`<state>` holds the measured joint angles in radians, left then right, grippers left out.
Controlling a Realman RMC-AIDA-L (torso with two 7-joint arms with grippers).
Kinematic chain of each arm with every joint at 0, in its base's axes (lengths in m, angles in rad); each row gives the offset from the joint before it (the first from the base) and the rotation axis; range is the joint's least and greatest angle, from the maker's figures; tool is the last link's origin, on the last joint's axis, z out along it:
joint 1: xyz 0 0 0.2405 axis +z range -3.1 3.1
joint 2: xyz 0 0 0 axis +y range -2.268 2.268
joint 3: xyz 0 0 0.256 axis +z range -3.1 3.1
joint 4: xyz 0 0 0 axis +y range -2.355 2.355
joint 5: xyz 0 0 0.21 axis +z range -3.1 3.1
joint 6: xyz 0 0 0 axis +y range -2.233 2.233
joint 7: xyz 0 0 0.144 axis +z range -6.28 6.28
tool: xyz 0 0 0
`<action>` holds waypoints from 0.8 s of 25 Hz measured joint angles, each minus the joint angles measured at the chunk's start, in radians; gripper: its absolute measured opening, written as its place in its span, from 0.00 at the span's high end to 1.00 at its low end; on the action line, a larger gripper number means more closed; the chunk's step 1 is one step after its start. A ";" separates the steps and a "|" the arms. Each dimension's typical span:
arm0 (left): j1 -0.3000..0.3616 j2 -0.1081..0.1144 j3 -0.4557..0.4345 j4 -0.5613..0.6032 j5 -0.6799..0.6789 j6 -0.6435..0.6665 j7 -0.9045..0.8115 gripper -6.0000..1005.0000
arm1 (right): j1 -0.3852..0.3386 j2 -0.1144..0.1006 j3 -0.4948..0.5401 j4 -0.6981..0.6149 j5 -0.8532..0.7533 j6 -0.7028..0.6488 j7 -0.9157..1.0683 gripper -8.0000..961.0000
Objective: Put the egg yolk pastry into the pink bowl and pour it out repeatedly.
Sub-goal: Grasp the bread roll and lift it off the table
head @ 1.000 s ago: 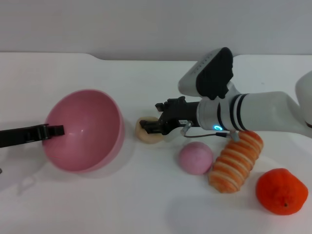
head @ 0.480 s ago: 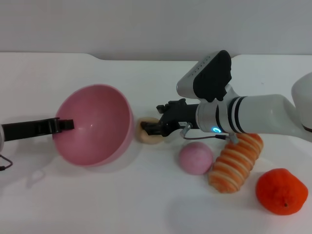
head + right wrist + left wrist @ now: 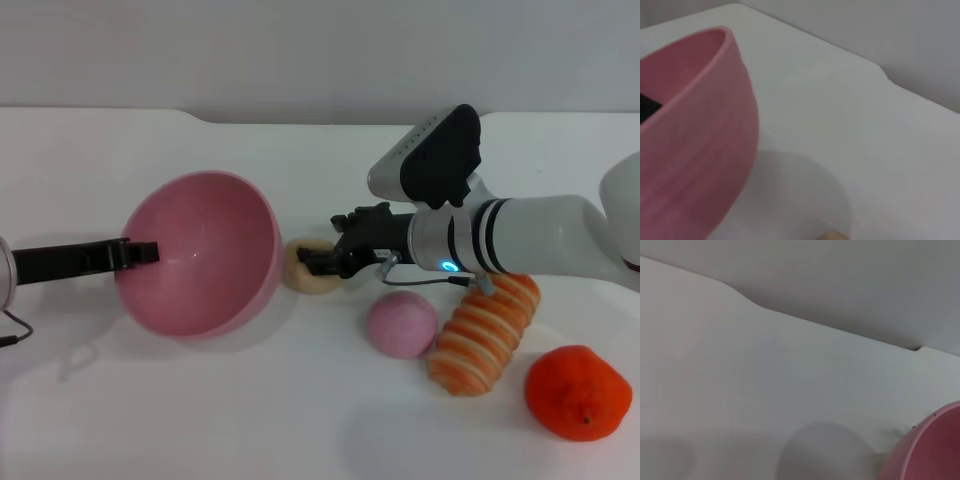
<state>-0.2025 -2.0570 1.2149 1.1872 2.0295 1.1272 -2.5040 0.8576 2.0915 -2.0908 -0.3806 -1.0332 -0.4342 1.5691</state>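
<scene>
A: One container: pink bowl (image 3: 200,255), centre-left, tilted on its side, nothing inside. Left gripper (image 3: 140,253) clamps its rim.
B: Pastry?
A: Egg yolk pastry (image 3: 308,268), pale beige and round, on table mid-frame beside the bowl. Right gripper (image 3: 318,261) fingers closed around it.

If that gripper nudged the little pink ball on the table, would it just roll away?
Probably. The pink ball looks smooth and round, so it would likely roll. The striped bread beside it might stop it on that side. It looks light, though that is a guess.
</scene>
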 joint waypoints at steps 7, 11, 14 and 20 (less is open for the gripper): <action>-0.009 0.000 0.001 -0.003 0.000 -0.005 -0.001 0.99 | 0.001 0.001 0.000 0.015 0.004 0.001 -0.003 0.27; -0.025 0.000 0.005 -0.022 0.000 -0.007 -0.002 0.99 | 0.000 0.001 0.000 0.014 0.004 0.002 -0.006 0.27; -0.035 0.000 0.006 -0.036 0.000 -0.011 -0.002 0.99 | -0.002 0.001 0.003 0.014 0.004 0.003 -0.006 0.27; -0.051 0.000 0.007 -0.044 0.000 -0.016 -0.003 0.99 | -0.006 0.001 0.003 0.014 0.004 0.002 -0.008 0.27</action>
<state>-0.2535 -2.0571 1.2217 1.1431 2.0295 1.1117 -2.5067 0.8512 2.0924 -2.0876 -0.3669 -1.0291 -0.4323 1.5609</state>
